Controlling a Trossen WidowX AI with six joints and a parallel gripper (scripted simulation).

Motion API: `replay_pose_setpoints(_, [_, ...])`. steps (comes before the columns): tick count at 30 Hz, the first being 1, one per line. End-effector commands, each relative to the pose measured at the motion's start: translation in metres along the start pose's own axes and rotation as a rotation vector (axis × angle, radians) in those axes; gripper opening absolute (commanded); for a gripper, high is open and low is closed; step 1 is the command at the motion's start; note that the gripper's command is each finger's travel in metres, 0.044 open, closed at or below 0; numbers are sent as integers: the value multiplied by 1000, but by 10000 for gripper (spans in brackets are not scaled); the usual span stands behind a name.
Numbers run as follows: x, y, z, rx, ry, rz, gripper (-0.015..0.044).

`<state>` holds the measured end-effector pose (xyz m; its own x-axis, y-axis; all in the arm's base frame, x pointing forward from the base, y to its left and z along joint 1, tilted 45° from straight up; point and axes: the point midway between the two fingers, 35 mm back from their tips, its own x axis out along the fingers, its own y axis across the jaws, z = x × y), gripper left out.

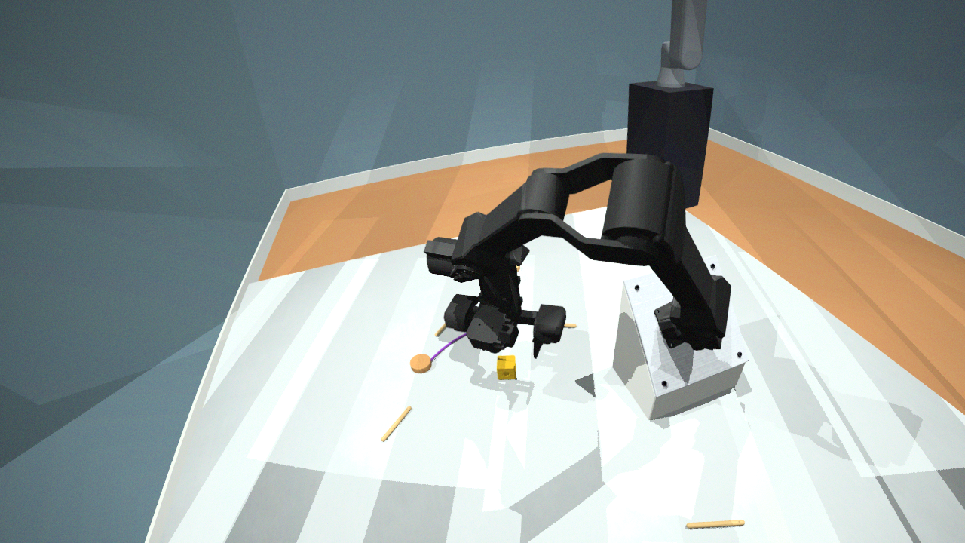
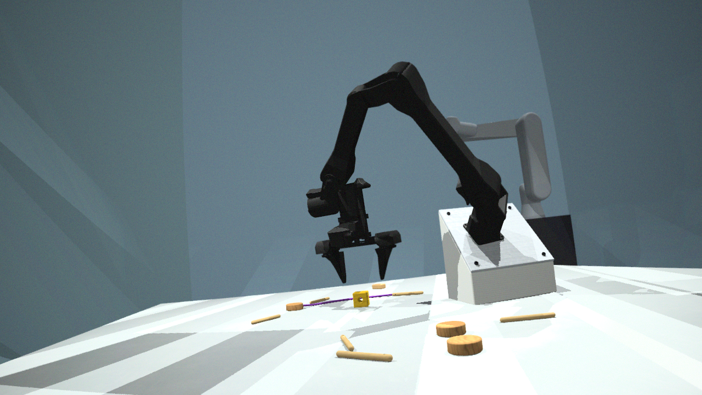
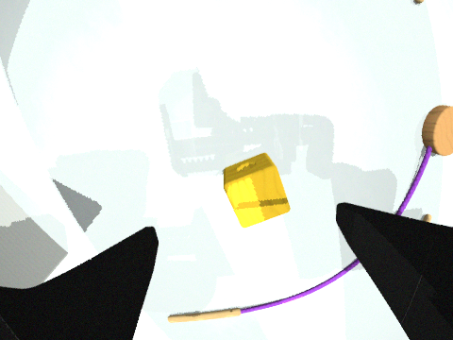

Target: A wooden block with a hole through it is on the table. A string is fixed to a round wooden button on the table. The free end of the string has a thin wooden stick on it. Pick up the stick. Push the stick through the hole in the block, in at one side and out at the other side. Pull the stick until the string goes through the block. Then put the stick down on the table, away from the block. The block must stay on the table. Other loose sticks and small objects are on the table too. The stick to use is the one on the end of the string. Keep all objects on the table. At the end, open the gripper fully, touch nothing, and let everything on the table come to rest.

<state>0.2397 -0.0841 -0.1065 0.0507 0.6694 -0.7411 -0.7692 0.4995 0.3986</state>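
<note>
In the exterior view, the round wooden button (image 2: 294, 306) lies at the left, its purple string (image 2: 326, 302) running right behind the yellow block (image 2: 360, 298) to the stick (image 2: 407, 293), flat on the table (image 2: 613, 343). The gripper (image 2: 362, 271) hangs above the block, fingers spread wide, holding nothing. 2 wooden discs (image 2: 450, 328) sit nearer the camera.

Table (image 2: 613, 333), white/grey patches. On it: yellow block (image 2: 360, 298), button (image 2: 294, 306) w/ purple string (image 2: 328, 302) + stick (image 2: 407, 293); loose sticks (image 2: 364, 356); 2 wooden discs (image 2: 464, 344); arm pedestal (image 2: 510, 285).
</note>
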Motion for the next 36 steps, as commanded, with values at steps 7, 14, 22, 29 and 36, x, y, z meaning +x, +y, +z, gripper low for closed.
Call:
replay_pose_setpoints(7, [-6, -8, -1, -166, -59, -31, 440])
replay_pose_setpoints(14, [-5, -7, -2, -166, -59, -31, 440])
replay_pose_setpoints(22, [-5, -6, -2, -166, -59, -31, 256])
replay_pose_setpoints(29, [-4, -6, -3, -163, -54, -27, 244])
replay_pose_setpoints(36, [-4, -6, -3, -163, -54, -27, 113])
